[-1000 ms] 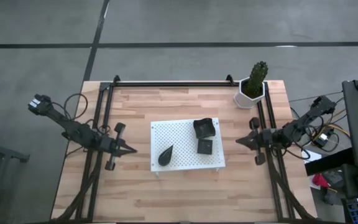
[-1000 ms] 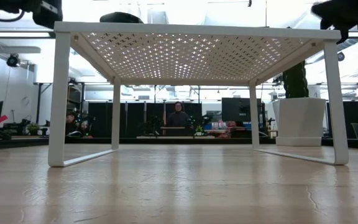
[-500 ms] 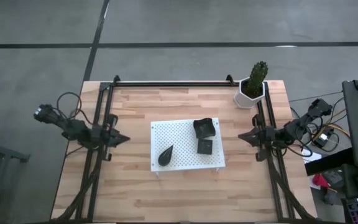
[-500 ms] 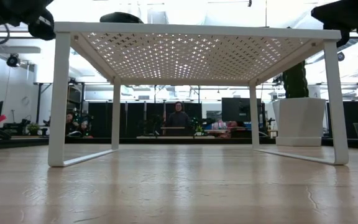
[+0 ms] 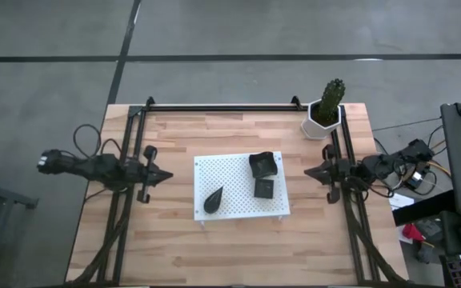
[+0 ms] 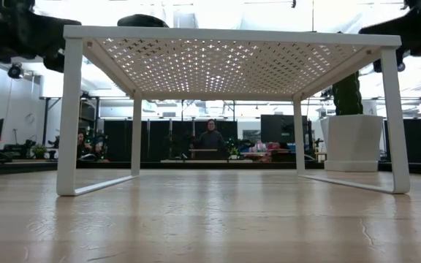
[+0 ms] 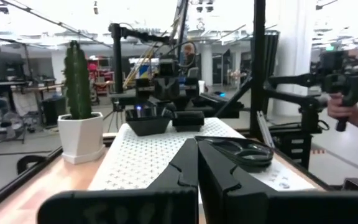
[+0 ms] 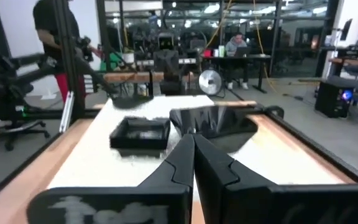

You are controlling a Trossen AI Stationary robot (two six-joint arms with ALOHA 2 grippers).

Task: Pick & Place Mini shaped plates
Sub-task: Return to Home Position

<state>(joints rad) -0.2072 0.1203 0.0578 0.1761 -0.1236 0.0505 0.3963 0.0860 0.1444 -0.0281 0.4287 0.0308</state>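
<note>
Three mini shaped plates, all black, lie on the white perforated board (image 5: 241, 186): a teardrop one (image 5: 213, 199) near its left front corner, a small square one (image 5: 264, 188), and a larger square one (image 5: 263, 164) at its far right corner. My left gripper (image 5: 169, 174) hovers shut over the table left of the board, pointing at it, empty. My right gripper (image 5: 306, 170) hovers shut right of the board, also pointing at it, empty. In the left wrist view the shut fingers (image 7: 197, 163) aim at the teardrop plate (image 7: 235, 151); in the right wrist view the fingers (image 8: 192, 155) face the square plates (image 8: 140, 132).
A white hexagonal pot with a cactus (image 5: 325, 116) stands at the table's far right corner. The board stands on thin white legs (image 6: 69, 117) above the wooden top. Black frame rails (image 5: 126, 160) run along both sides and the far edge. People show in the room beyond.
My left gripper has moved a little toward the table's far edge and has sunk, its arm swinging round behind it. My right gripper has shifted slightly toward the far edge and sunk. Both have stayed shut. The plates have not moved.
</note>
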